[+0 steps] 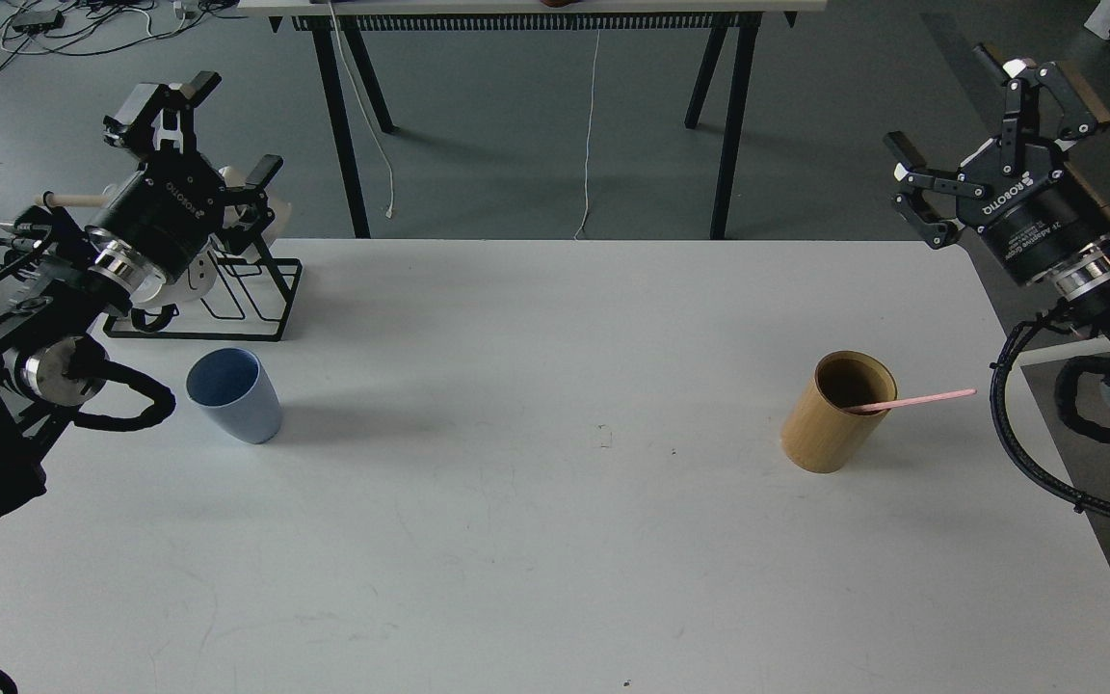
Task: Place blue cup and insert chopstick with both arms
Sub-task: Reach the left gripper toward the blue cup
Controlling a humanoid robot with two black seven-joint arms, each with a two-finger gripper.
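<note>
Blue cup (pixel 234 395) stands upright on the left part of the white table (pixel 555 540), with its darker blue inside visible from above. It is near the table's left edge and just in front of a black wire rack (pixel 251 299), but not touching it. The rack carries a pale wooden rod (pixel 73 200) and white mugs (pixel 191 280), which are partly hidden behind the left arm.

Far from the cup, on the right part of the table, stands a tan bamboo holder (pixel 836 413), taller than the cup. The pink chopstick (pixel 911 400) leans inside this holder; its lower end is within the opening and its upper end sticks out over the rim to the right, tilted almost flat.

The left gripper (pixel 203 135) is raised above the rack, behind and above the cup, and well apart from it. Its fingers (pixel 261 173) are spread wide and hold nothing. The right gripper (pixel 984 145) hangs in the air beyond the right back corner of the table, above and behind the holder, and touches nothing. Its fingers (pixel 911 159) are also spread apart and are empty.

Between the cup and the holder the middle of the table shows only some small dark marks. Behind the table, another table with black legs (pixel 728 125) stands on the grey floor (pixel 516 145).
</note>
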